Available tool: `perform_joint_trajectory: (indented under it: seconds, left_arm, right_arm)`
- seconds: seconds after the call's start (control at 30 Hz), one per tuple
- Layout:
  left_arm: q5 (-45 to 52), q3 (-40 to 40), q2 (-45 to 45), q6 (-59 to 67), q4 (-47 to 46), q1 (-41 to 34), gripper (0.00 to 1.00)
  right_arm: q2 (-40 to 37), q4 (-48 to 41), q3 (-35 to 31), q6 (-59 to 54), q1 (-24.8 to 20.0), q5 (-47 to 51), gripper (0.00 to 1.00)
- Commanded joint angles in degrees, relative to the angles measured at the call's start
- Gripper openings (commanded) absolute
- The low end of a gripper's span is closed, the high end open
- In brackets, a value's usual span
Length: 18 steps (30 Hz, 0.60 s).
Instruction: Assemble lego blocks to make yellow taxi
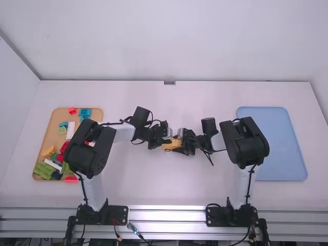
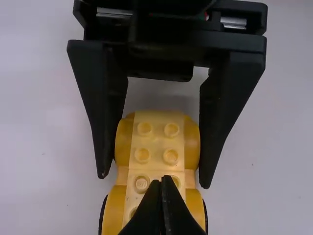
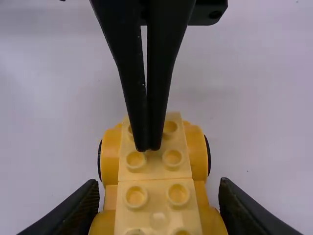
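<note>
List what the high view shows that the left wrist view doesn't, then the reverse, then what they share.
High view: the tan tray, its loose bricks, the blue tray and the left arm's base and right arm's base.

Left wrist view: separate round studs along the yellow car body's top.

Both: that body, the left gripper and the right gripper.

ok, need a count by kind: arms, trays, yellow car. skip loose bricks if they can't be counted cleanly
Arms: 2 (left arm, right arm)
Trays: 2 (tan tray, blue tray)
Yellow car: 1
Total: 5
Loose bricks skipped: left arm covers part of the tan tray.
</note>
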Motion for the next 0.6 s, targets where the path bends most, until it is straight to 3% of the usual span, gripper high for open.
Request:
perform_joint_trajectory:
  seconds: [0.0,0.27,0.3,0.33,0.37,0.4,0.43,0.5,0.57]
  left_arm:
    - [-6.8,-2.0,2.6,-1.5,-1.4,0.1,0.02]
    - [4.2,6.3,-11.5,-3.1,-10.0,4.2,0.02]
    - [3.9,7.5,-13.6,-4.8,-10.8,4.9,0.15]
    - [3.8,7.6,-13.8,-5.2,-10.9,5.0,0.2]
    - [2.2,8.7,-16.0,-8.0,-11.5,5.7,0.55]
    - [0.7,9.2,-17.1,-9.9,-11.8,6.0,0.76]
    - [0.1,9.4,-17.6,-10.6,-12.0,6.2,0.78]
    - [-4.2,10.2,-20.3,-16.5,-13.2,7.3,0.99]
    - [-7.9,10.4,-21.9,-21.9,-13.6,8.0,0.99]
  right_arm:
    - [0.9,-0.8,-0.3,-0.1,0.2,4.0,0.39]
    - [0.9,-0.8,-0.3,-0.1,0.2,4.1,0.42]
    - [0.9,-0.8,-0.3,-0.1,0.2,4.3,0.45]
    - [0.9,-0.8,-0.3,-0.1,0.2,4.3,0.45]
    - [0.9,-0.8,-0.3,0.0,0.2,4.8,0.5]
    - [0.9,-0.8,-0.3,0.5,0.2,5.4,0.55]
    - [0.9,-0.8,-0.3,0.6,0.2,5.5,0.56]
    - [0.8,-0.8,0.0,2.4,0.2,5.6,0.75]
    - [0.7,-1.0,0.7,4.8,0.0,5.6,0.96]
